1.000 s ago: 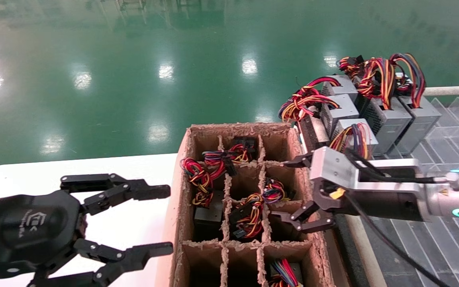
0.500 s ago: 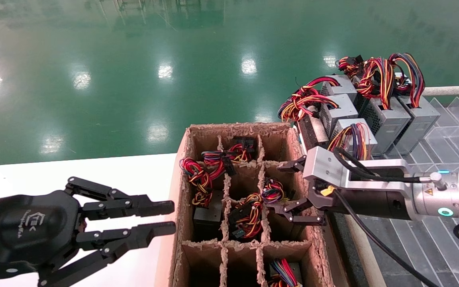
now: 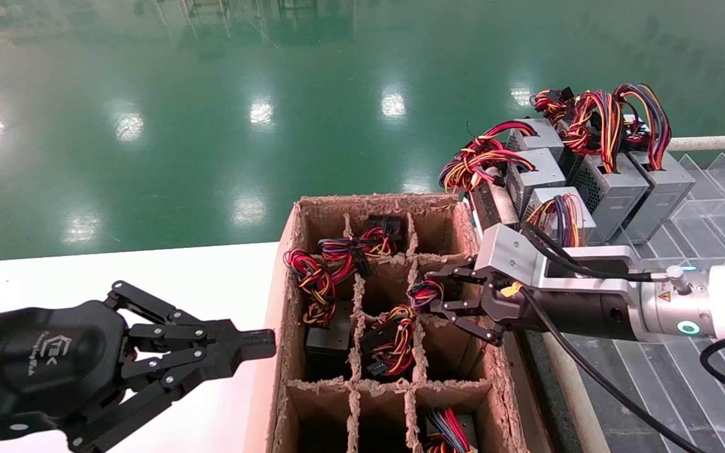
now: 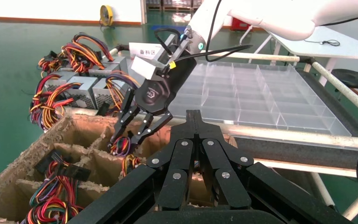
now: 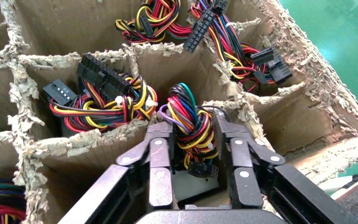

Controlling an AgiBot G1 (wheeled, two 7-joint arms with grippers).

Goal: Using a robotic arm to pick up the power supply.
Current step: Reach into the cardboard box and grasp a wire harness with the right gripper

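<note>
green floor (image 3: pixel 211 94) | right gripper (image 5: pixel 193 135) jaws clamp power supply (image 5: pixel 189 119) wires | left gripper (image 3: pixel 262 343) jaws together

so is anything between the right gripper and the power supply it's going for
Nothing visible. The right gripper already has its fingers on either side of the wire bundle on top of the power supply, inside a compartment of the cardboard box.

head: high, forward-down | wrists: close (opposite sides) | shared: divided carton (image 3: pixel 287 264)
</note>
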